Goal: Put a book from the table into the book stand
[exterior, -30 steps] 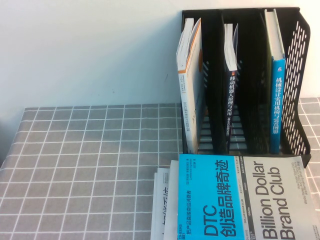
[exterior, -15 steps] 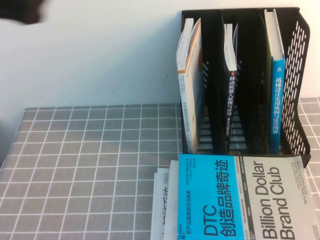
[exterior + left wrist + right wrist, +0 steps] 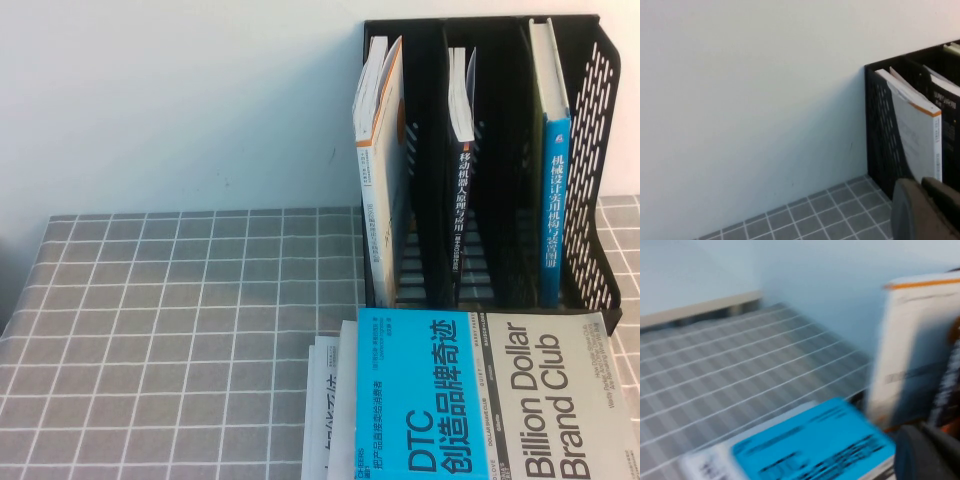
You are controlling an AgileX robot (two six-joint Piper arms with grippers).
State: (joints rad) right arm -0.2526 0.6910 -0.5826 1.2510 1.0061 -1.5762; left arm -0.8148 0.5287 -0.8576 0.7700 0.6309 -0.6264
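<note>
hands cropped; book in stand.

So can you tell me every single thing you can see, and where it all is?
Book stand: one, black, three slots, at the back right of the table.
White-and-orange book: one, upright in the stand's left slot.
Black book: one, upright in the middle slot.
Blue-spined book: one, pale cover, upright in the right slot.
Cyan-and-grey book: one, lying flat in front of the stand.
White papers: a few, tucked under that flat book's left edge.
Table: one, grey cloth with white squares.
Wall: white, behind everything.
Left hand: dark part only, near the stand's left side.
Right hand: dark part only, above the flat book.
</note>
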